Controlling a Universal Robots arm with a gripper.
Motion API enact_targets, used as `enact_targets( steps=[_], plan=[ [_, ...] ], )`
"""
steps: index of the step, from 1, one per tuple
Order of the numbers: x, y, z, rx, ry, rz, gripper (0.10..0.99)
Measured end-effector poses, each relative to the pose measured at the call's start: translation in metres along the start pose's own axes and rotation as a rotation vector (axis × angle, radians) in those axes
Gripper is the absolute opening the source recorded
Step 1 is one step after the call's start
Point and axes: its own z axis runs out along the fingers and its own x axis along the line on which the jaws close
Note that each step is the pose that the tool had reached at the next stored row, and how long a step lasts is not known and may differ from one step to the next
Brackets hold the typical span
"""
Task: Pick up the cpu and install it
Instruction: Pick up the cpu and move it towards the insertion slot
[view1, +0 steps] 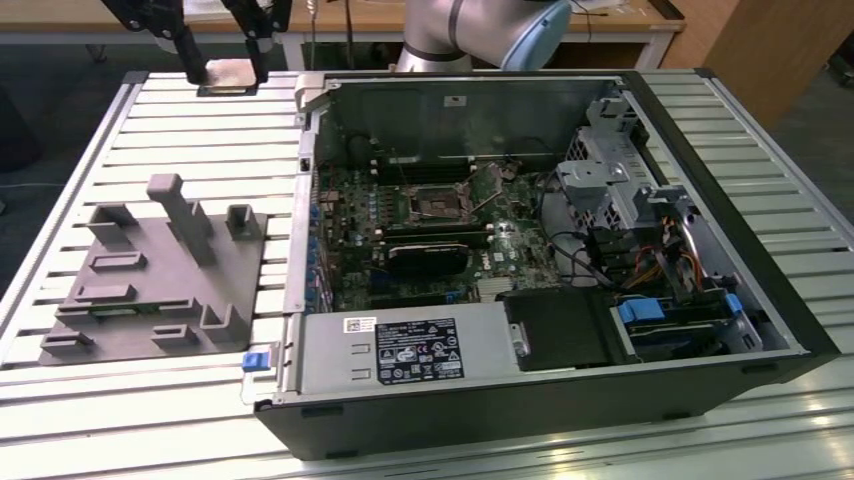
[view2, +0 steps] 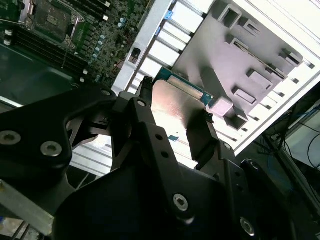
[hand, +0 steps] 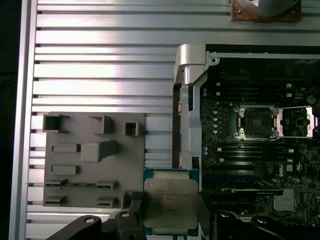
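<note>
My gripper (view1: 228, 70) hangs above the slatted table at the far left of the exterior view and is shut on the cpu (view1: 230, 77). The cpu is a flat square chip with a silver top and a green rim. In both wrist views the cpu (hand: 170, 206) (view2: 172, 107) sits between the two black fingers (hand: 133, 212), held by its opposite edges. It is level, above the gap between the grey fixture plate (hand: 95, 160) and the computer case wall (hand: 186, 100). The motherboard socket (view1: 438, 201) (hand: 256, 121) lies open inside the case, with its metal frame (hand: 298, 121) flipped aside.
The open computer case (view1: 694, 150) takes up the exterior view's right, with a power supply (view1: 407, 352), drive cage (view1: 607, 165) and cables inside. The grey fixture plate (view1: 147, 280) with upright posts lies on the slatted table (view1: 200, 140) to its left.
</note>
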Motion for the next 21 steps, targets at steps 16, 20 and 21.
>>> enact_targets(
  steps=[16,20,21],
  plan=[
    [-0.0234,0.0001,0.0002,0.000,0.0000,0.000,0.525],
    [-0.0313,0.0002,0.0003,0.000,0.0000,0.000,0.525],
    [-0.0338,0.0002,0.0003,0.000,0.0000,0.000,0.525]
  ],
)
